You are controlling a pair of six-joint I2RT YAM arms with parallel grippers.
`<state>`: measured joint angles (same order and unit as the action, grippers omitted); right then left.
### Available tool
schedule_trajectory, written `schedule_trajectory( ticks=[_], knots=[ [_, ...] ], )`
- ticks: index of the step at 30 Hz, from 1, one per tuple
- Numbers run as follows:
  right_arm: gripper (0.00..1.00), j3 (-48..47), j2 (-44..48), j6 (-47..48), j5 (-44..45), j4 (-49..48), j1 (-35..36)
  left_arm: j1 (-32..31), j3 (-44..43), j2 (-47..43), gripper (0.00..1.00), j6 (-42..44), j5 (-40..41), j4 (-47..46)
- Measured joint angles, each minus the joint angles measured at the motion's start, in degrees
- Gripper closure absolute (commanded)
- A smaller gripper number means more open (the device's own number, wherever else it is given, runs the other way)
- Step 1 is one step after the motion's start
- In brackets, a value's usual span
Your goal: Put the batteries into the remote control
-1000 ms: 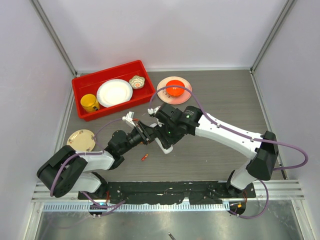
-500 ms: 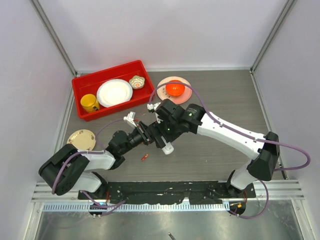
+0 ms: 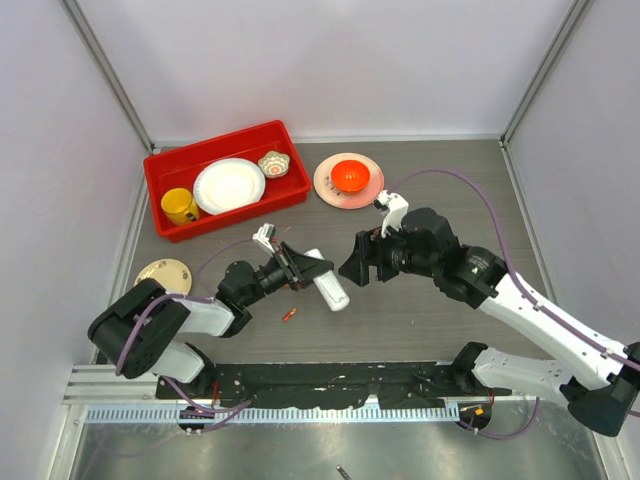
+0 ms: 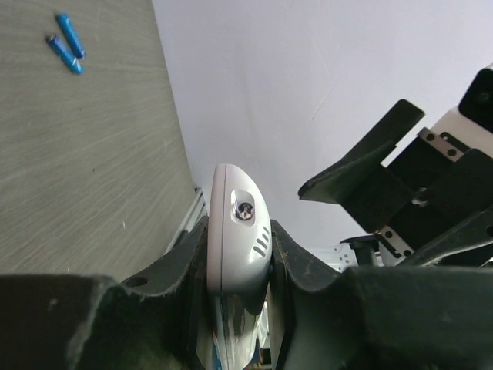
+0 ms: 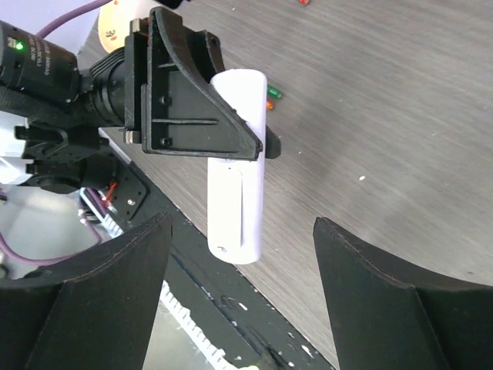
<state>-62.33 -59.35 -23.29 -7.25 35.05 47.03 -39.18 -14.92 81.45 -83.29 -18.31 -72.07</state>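
Nearest, an orange-red battery (image 3: 289, 314) lies loose on the table (image 3: 450, 200), at 7 o'clock from the remote control (image 3: 327, 283) — clamped aloft by the left gripper (image 3: 303, 268). At its 3 o'clock the right gripper (image 3: 352, 263) gapes, empty. Blue batteries (image 4: 65, 45) lie loose too — loading looks hardly begun.
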Motion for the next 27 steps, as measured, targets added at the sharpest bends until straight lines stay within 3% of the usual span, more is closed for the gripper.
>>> schedule_trajectory(
  ticks=[7,17,27],
  knots=[
    [0.11,15.06,5.55,-8.20,-10.05,-15.08,-5.14,0.31,-0.50,4.96,1.00,-4.13,-5.62,-0.50],
    [0.12,23.39,6.10,-14.05,-23.56,-27.45,-9.29,0.35,-3.13,3.21,1.00,-5.01,-9.97,-0.87],
    [0.14,28.28,5.22,-20.46,-31.06,-37.13,-9.40,0.37,-3.82,2.73,1.00,-5.01,-10.91,-1.60]
  ],
)
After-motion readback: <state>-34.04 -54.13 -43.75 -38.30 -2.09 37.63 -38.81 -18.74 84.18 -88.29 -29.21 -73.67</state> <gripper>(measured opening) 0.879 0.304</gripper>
